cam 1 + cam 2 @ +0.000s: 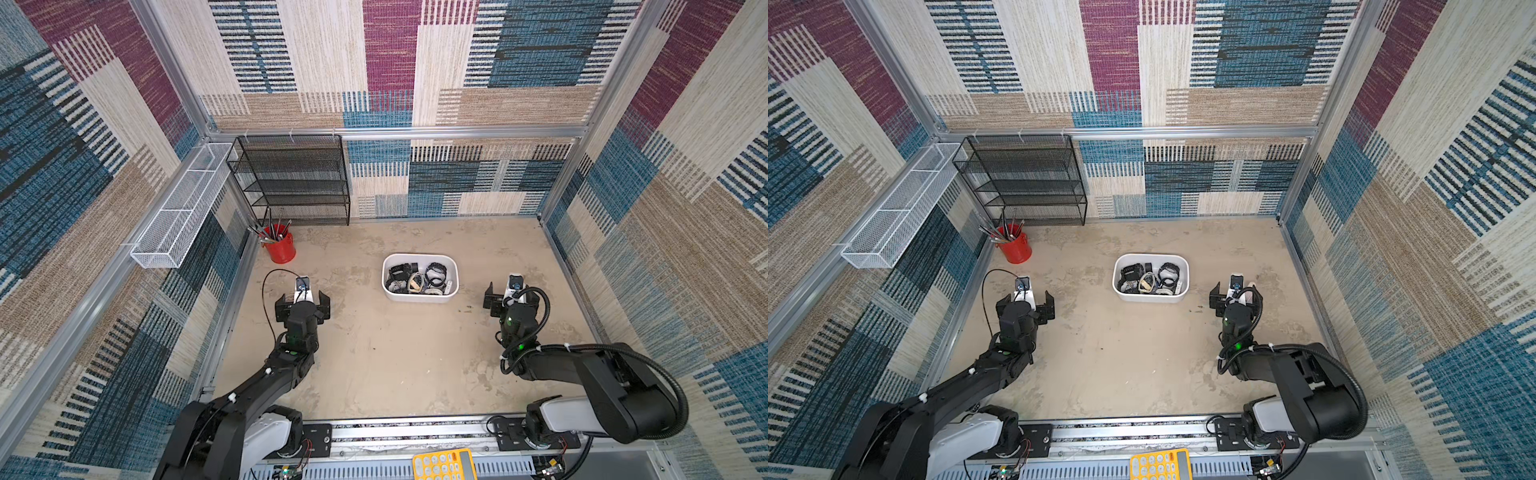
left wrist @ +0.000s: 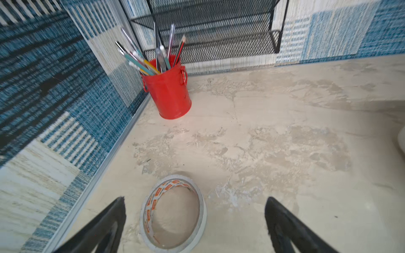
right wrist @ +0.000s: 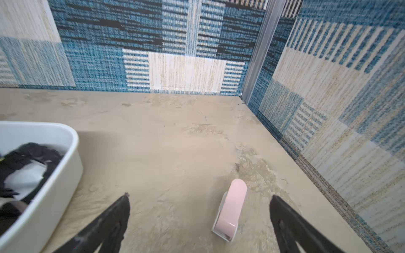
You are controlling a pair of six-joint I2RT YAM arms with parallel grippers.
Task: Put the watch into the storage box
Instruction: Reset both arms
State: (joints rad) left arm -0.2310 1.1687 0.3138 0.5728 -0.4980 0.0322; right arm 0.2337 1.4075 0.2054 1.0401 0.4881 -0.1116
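Storage box [image 3: 54, 186]: cut by the frame edge in the right wrist view; the watches [image 3: 26, 166] inside are blurred to dark and white shapes. In both top views, at centre, they are too small to count. Calculator [image 1: 444, 465], probably: cut off at the bottom edge.

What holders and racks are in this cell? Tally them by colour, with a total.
White: 2, the storage box and the wire tray
Black: 1, the mesh shelf
Red: 1, the pen cup
Total: 4
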